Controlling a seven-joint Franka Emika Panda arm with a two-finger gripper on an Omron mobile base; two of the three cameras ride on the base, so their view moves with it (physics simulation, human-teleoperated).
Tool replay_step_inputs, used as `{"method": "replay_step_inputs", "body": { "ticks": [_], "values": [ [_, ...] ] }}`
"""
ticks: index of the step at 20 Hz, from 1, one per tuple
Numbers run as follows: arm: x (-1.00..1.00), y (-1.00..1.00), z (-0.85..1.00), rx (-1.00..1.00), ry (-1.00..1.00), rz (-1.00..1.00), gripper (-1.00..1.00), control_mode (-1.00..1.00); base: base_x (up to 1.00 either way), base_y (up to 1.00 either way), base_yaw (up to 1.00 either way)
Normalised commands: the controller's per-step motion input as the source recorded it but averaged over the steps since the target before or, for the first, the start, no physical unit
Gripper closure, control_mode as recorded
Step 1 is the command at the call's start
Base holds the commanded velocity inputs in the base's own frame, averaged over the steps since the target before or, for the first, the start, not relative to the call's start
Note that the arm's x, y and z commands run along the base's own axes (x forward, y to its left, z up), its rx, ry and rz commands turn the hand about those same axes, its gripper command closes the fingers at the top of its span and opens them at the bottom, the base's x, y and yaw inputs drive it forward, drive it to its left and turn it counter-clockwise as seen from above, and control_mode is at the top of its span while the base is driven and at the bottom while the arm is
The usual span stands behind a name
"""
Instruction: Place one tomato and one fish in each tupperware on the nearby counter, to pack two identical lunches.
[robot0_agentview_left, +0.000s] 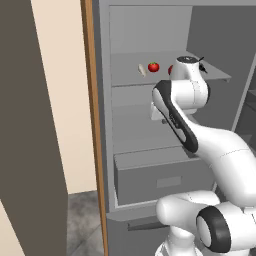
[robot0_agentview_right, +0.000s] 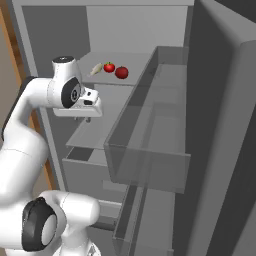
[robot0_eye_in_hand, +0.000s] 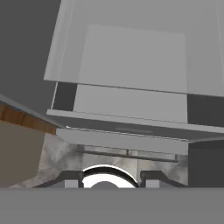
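Red tomatoes (robot0_agentview_right: 115, 69) on fridge shelf (robot0_agentview_right: 131, 76), one half-hidden behind arm – pale fish (robot0_agentview_right: 96, 69) beside, tool (robot0_agentview_right: 82, 118) gap can't tell

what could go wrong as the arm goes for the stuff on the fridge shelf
The two tomatoes sit close together beside the fish, so reaching for one could knock or roll another. The gripper hangs below that shelf; rising straight up could strike its front edge. The open door's bins crowd the right side of the arm's path.

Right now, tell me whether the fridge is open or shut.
Open: the fridge interior shows, with two tomatoes on the shelf.
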Motion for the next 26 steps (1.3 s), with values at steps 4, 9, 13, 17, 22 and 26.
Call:
{"method": "replay_step_inputs", "body": {
  "ticks": [4, 9, 13, 17, 22, 26],
  "values": [
    [-0.07, 0.0, 0.06, 0.0, -0.19, 0.0, -1.0, -1.0, 0.0, 0.0, 0.0],
    [-0.1, 0.0, 0.32, 0.01, -0.45, 0.0, -1.0, -1.0, 0.0, 0.0, 0.0],
    [0.0, 0.0, 0.44, 0.0, -0.29, 0.0, -1.0, -1.0, 0.0, 0.0, 0.0],
    [0.0, -0.01, 0.49, 0.0, -0.13, -0.02, -1.0, -1.0, 0.0, 0.0, 0.0],
    [0.0, 0.0, 0.61, 0.1, -0.05, -0.02, -1.0, -1.0, 0.0, 0.0, 0.0],
    [0.0, 0.0, 0.4, 0.12, -0.04, 0.0, -1.0, -1.0, 0.0, 0.0, 0.0]
  ]
}}
